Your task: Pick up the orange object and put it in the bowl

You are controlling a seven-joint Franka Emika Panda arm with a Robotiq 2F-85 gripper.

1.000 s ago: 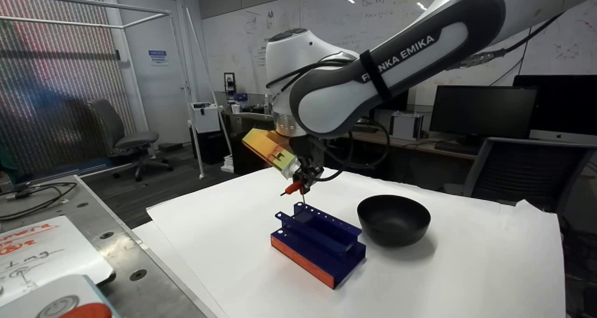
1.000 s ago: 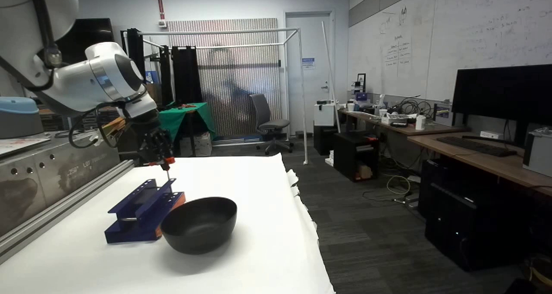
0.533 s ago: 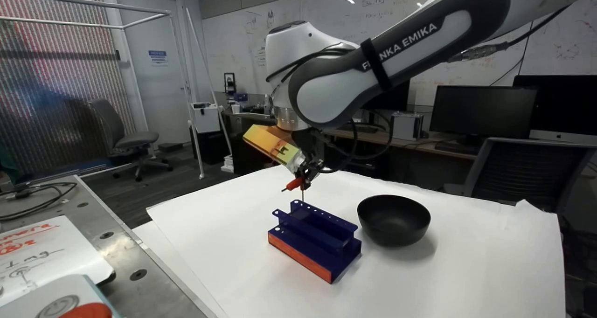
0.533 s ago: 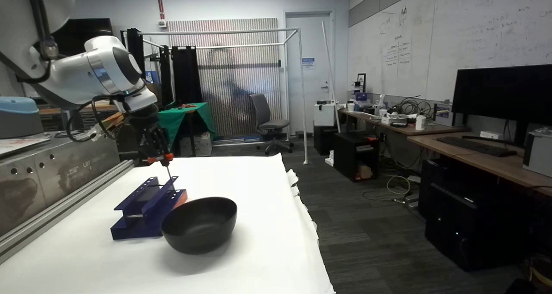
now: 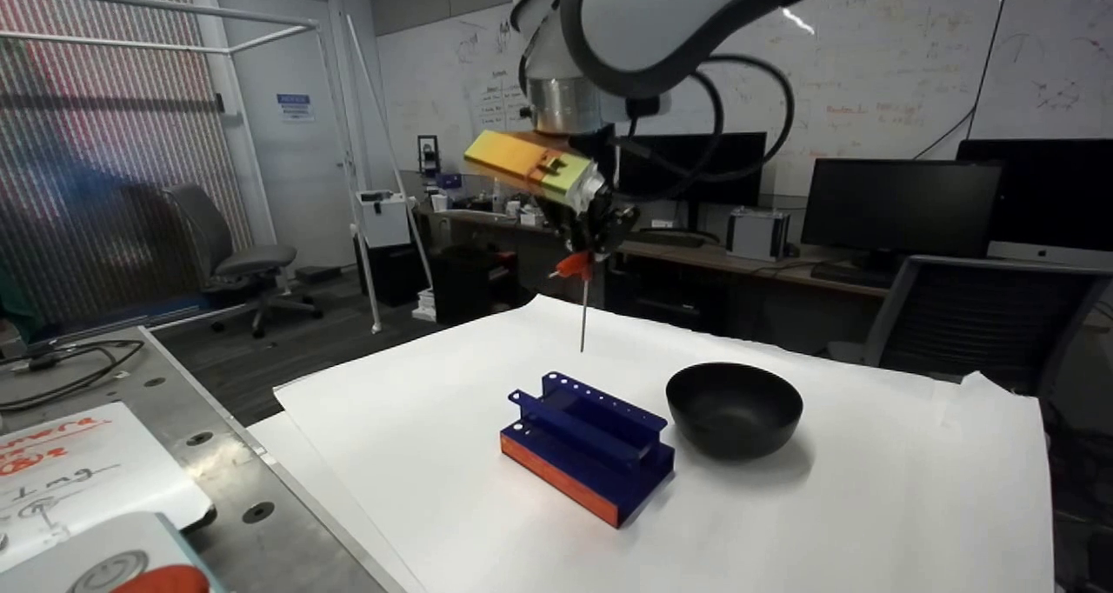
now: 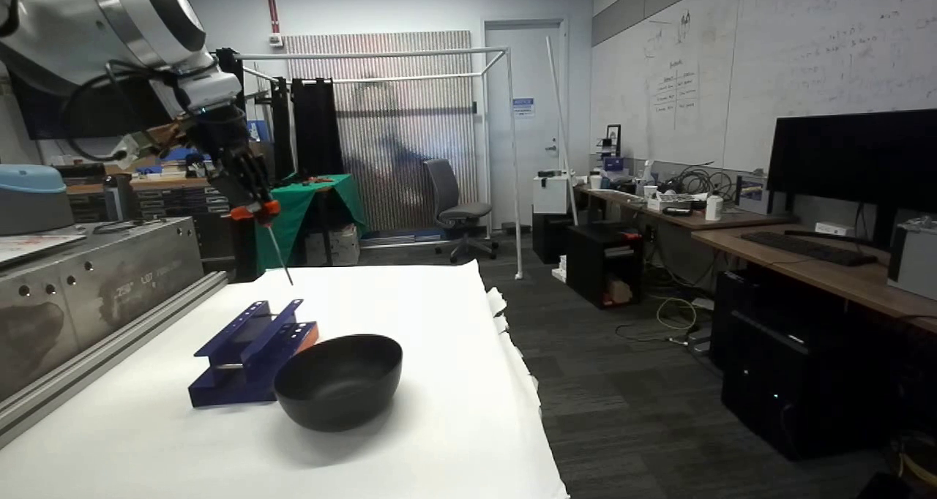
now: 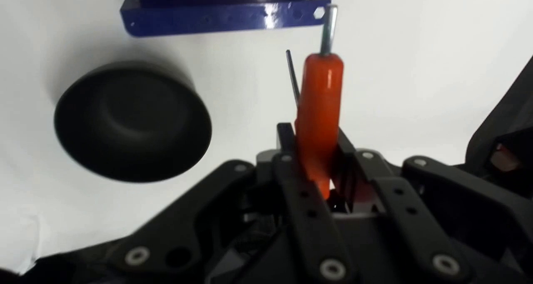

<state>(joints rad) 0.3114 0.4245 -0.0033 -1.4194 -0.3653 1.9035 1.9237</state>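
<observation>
The orange object (image 5: 573,266) is an orange-red handle with a short metal tip and a long thin metal rod. My gripper (image 5: 588,247) is shut on the handle and holds it in the air above the far end of the blue rack, rod hanging down. The rod's lower end is clear of the rack. In the wrist view the handle (image 7: 320,96) sits between the two fingers (image 7: 315,144). The round black bowl (image 5: 735,415) stands upright on the table beside the rack. It also shows in an exterior view (image 6: 338,385) and in the wrist view (image 7: 133,121).
The blue slotted rack (image 5: 591,458) with an orange-red base side stands next to the bowl; it also shows in the wrist view (image 7: 225,19). White paper (image 5: 913,489) covers the table. A metal bench (image 5: 252,489) runs along one side.
My gripper has risen with the orange object, and the rod has come up out of the rack. The rack shifted slightly early on. The bowl has not moved.
</observation>
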